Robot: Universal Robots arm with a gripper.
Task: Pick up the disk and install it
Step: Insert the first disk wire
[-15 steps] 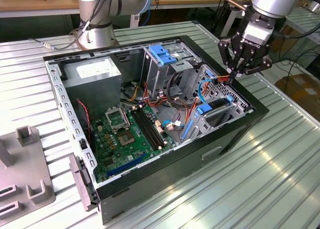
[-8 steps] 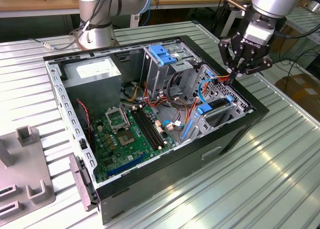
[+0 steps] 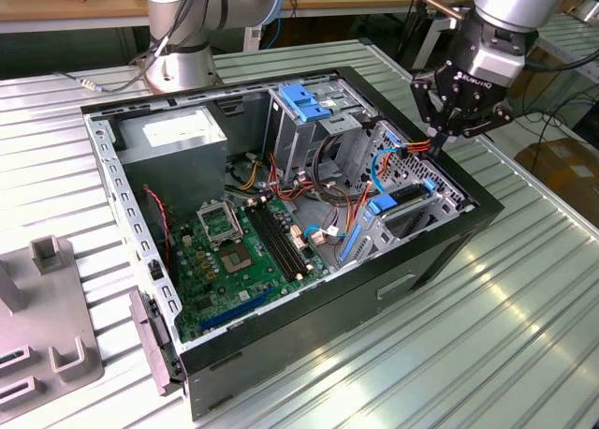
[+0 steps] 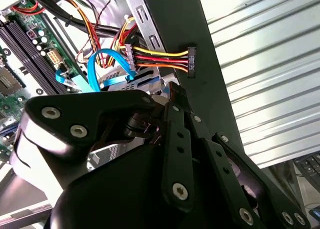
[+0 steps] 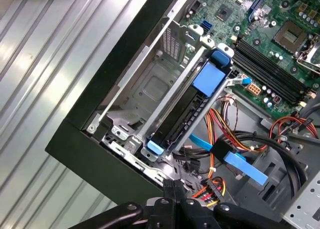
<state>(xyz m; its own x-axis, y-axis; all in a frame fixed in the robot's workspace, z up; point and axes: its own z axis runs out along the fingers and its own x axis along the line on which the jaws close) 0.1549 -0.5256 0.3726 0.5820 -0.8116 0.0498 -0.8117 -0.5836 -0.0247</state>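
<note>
My arm [image 3: 178, 64] is silver-grey tubing with fat rounded joints. A dark cable [image 3: 562, 60] runs off by its wrist. The gripper [image 3: 440, 137] I drive is black with white lettering on its body. Its linked fingers [image 4: 177, 139] are pinned with shiny round screws [image 4: 180, 191].

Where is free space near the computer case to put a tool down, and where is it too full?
Free: the ribbed table on the exterior view's right of the case, and the empty bay beside the disk. Crowded: the cables by the gripper, and the grey fixture on the exterior view's left.
</note>
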